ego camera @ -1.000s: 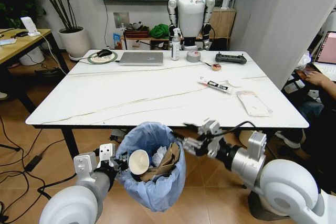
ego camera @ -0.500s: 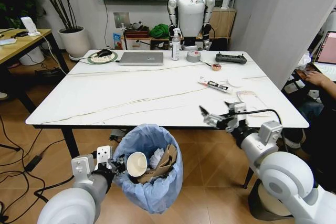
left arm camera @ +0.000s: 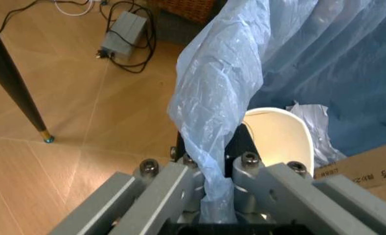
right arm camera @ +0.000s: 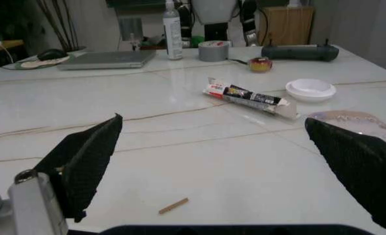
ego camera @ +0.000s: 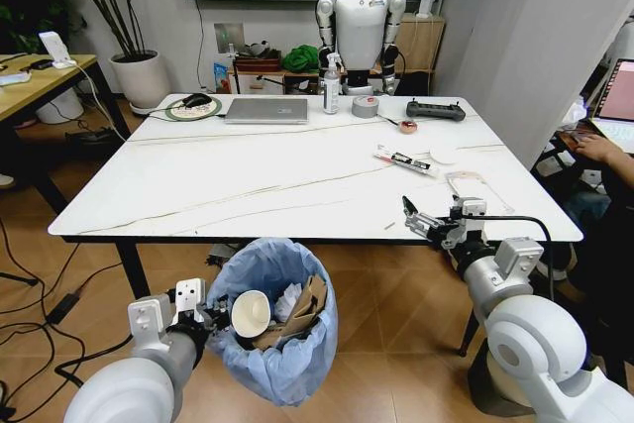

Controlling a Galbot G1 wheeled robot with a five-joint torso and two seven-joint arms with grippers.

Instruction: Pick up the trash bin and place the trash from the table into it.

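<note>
the table (ego camera: 297,175) spread wide, with a small brown scrap (right arm camera: 173,205) near its front edge. the trash bin (ego camera: 282,383) hung below that edge, the left gripper (left arm camera: 215,183) pinching its blue bag rim. the right gripper (ego camera: 428,224) hovered spread apart over the table's front right.

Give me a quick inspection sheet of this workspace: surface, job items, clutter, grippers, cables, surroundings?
Surface: white marble-look table, mostly bare.
Job's things: trash bin off the near edge, holding a paper cup, cardboard and white paper; a small scrap remains on the table.
Clutter: laptop, spray bottle, tape roll, tube.
Grippers: left gripper clamps the bin's bag rim; right gripper at the near edge, jaws open.
Cables: floor, left.
Surroundings: humanoid robot, potted plant.
</note>
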